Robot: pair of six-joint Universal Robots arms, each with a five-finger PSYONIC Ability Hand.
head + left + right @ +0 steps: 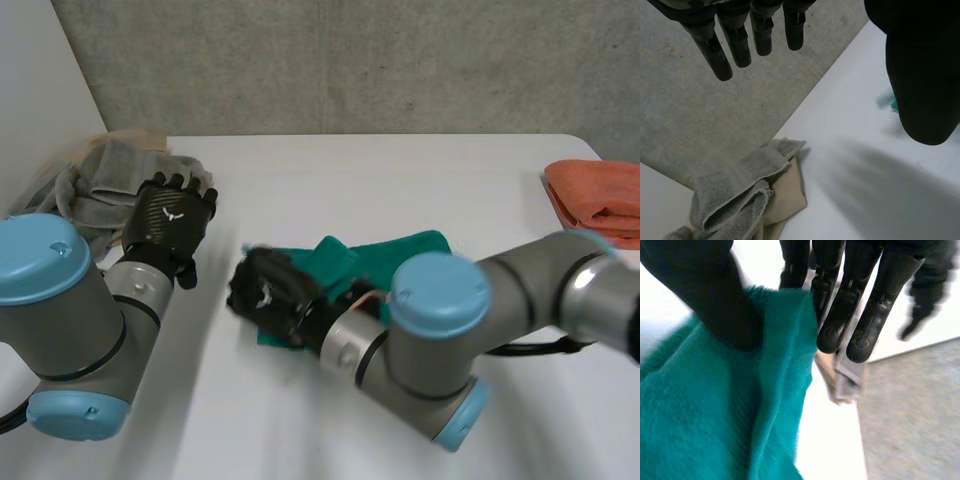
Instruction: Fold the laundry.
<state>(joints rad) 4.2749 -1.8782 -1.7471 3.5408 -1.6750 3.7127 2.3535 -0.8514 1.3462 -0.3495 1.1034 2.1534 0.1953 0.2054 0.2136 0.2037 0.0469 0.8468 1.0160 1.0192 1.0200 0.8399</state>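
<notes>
A teal cloth (400,255) lies crumpled at the middle of the white table (420,170). My right hand (265,295) is at its left end. In the right wrist view the cloth (715,415) rises between the thumb and the fingers (840,315), which pinch its edge. My left hand (170,215) hovers open at the table's left, just beside a heap of grey towel (95,175). In the left wrist view its fingers (735,35) are straight and hold nothing, with the grey towel (735,190) and a beige cloth (785,195) below them.
A folded orange cloth (600,195) lies at the table's right edge. The grey towel heap sits at the table's left edge near the wall. A grey wall stands beyond the far edge.
</notes>
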